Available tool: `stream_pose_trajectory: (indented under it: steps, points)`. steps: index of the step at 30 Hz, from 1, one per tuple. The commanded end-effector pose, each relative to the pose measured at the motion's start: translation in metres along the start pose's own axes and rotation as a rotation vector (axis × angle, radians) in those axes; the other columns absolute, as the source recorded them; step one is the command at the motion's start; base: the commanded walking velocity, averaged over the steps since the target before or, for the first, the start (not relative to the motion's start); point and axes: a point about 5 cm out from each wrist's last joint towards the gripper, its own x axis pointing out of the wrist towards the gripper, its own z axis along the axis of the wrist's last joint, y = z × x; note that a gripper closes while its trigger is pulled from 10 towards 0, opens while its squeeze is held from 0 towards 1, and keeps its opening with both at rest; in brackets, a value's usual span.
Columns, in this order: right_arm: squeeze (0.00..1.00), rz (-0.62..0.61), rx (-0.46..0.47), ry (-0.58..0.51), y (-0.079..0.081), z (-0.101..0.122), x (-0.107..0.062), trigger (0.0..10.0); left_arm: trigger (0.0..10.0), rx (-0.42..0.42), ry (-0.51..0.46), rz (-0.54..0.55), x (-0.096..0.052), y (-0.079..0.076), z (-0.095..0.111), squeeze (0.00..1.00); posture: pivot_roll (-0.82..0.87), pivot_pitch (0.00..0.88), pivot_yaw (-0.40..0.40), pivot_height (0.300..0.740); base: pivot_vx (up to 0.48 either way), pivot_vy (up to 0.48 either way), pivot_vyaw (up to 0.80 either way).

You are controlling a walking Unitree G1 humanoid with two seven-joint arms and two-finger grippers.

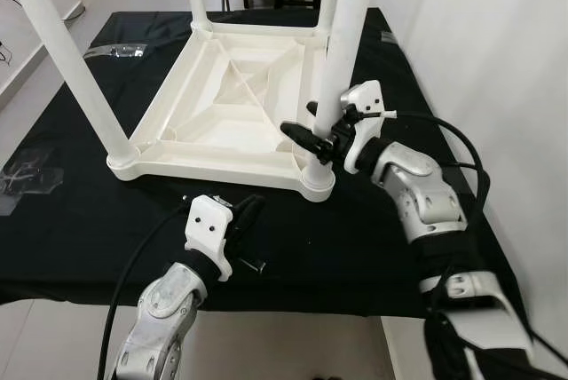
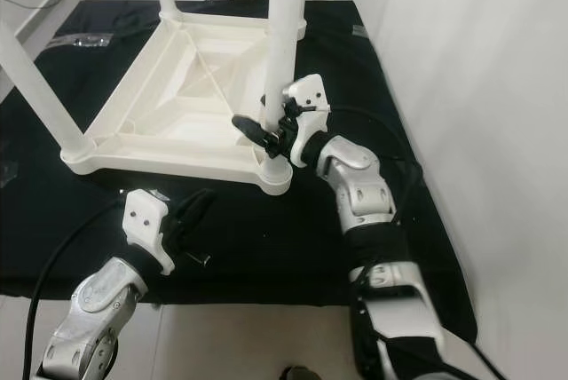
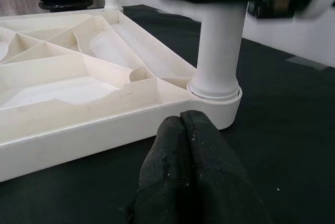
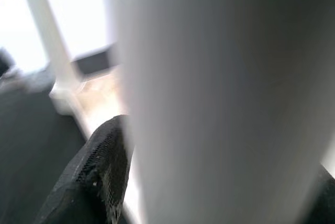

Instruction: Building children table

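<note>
Left eye view: the white tabletop lies upside down on the black cloth, with legs standing in its corners. My right gripper clasps the near right leg just above its socket. My left gripper hovers low over the cloth, near the table's near edge and apart from it.

Right eye view: same arrangement; the leg stands roughly upright in the right gripper's hold.

Left wrist view: the left gripper's fingers are pressed together, holding nothing, pointed at the socket collar, where the leg looks seated.

Right wrist view: the leg sits between the fingers, close against them.

Risk, in my judgement: if I push or twist off-axis, the unbraced tabletop could slide on the cloth, or the leg could bind or tilt in its socket.
</note>
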Motion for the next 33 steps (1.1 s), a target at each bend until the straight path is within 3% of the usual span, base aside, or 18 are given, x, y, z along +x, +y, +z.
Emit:
stream_pose_trajectory:
  steps: [1, 3, 4, 5, 6, 16, 19, 22, 23, 24, 25, 27, 29, 32, 33]
  points:
    - [0.00, 0.065, -0.004, 0.012, 0.005, -0.002, 0.005, 10.0, 10.0, -0.009, 0.029, -0.006, -0.002, -0.001, -0.006, 0.00, 0.04, 0.143, -0.023, 0.740, 0.000, 0.000, 0.00]
    - [0.00, 0.090, 0.001, 0.029, 0.002, -0.006, 0.007, 10.0, 10.0, -0.010, 0.029, -0.005, -0.002, -0.002, -0.006, 0.00, 0.05, 0.143, -0.024, 0.740, 0.000, 0.000, 0.00]
    - [0.00, 0.086, 0.010, 0.033, -0.001, -0.007, 0.008, 3.5, 10.0, -0.010, 0.029, -0.004, -0.002, -0.002, -0.006, 0.00, 0.05, 0.143, -0.024, 0.740, 0.000, 0.000, 0.00]
    - [0.00, 0.083, 0.017, 0.037, -0.002, -0.008, 0.008, 3.5, 10.0, -0.010, 0.030, -0.004, -0.002, -0.002, -0.006, 0.00, 0.05, 0.143, -0.024, 0.740, 0.000, 0.000, 0.00]
    - [0.00, 0.086, 0.024, 0.035, -0.004, -0.008, 0.008, 0.0, 10.0, -0.011, 0.030, -0.004, -0.002, -0.002, -0.006, 0.00, 0.05, 0.145, -0.023, 0.740, 0.000, 0.000, 0.00]
    - [0.00, 0.045, 0.035, 0.015, -0.017, -0.009, 0.001, 0.0, 10.0, -0.014, 0.030, -0.007, -0.003, -0.003, -0.006, 0.00, 0.04, 0.151, -0.024, 0.740, 0.000, 0.000, 0.00]
    - [0.00, -0.089, 0.034, 0.044, -0.023, -0.019, -0.005, 0.0, 10.0, -0.015, 0.029, -0.006, -0.003, -0.003, -0.006, 0.00, 0.04, 0.151, -0.026, 0.740, 0.000, 0.000, 0.00]
    - [0.00, -0.140, 0.034, 0.058, -0.025, -0.022, -0.007, 0.0, 10.0, -0.015, 0.029, -0.005, -0.003, -0.002, -0.006, 0.00, 0.04, 0.151, -0.026, 0.740, 0.000, 0.000, 0.00]
    - [0.00, -0.263, 0.047, 0.077, -0.024, -0.031, -0.009, 0.0, 10.0, -0.016, 0.029, -0.003, -0.003, -0.002, -0.006, 0.00, 0.04, 0.146, -0.031, 0.740, 0.000, 0.000, 0.00]
    - [0.00, -0.500, 0.113, 0.045, -0.017, -0.043, -0.013, 0.0, 10.0, -0.015, 0.029, -0.002, -0.004, -0.001, -0.005, 0.00, 0.04, 0.148, -0.026, 0.740, 0.000, 0.000, 0.00]
    - [0.00, -0.581, 0.180, 0.051, 0.007, -0.059, -0.016, 0.0, 10.0, -0.014, 0.030, -0.002, -0.004, 0.000, -0.005, 0.00, 0.04, 0.155, -0.017, 0.740, 0.000, 0.000, 0.00]
    - [0.00, -0.644, 0.245, 0.057, 0.037, -0.074, -0.020, 0.0, 10.0, -0.012, 0.033, -0.004, -0.004, 0.001, -0.006, 0.00, 0.03, 0.143, -0.012, 0.740, 0.000, 0.000, 0.00]
    - [0.00, -0.619, 0.226, 0.064, 0.043, -0.076, -0.017, 0.0, 10.0, -0.011, 0.034, -0.005, -0.004, 0.001, -0.006, 0.00, 0.03, 0.143, -0.012, 0.740, 0.000, 0.000, 0.00]
    - [0.00, -0.595, 0.215, 0.047, 0.038, -0.072, -0.011, 0.0, 10.0, -0.018, 0.037, 0.000, -0.003, 0.002, -0.007, 0.00, 0.02, 0.138, -0.006, 0.740, 0.000, 0.000, 0.00]
    - [0.00, -0.601, 0.179, 0.064, 0.032, -0.070, -0.009, 2.6, 10.0, -0.016, 0.039, -0.001, -0.003, 0.002, -0.007, 0.00, 0.03, 0.132, -0.008, 0.740, 0.000, 0.000, 0.00]
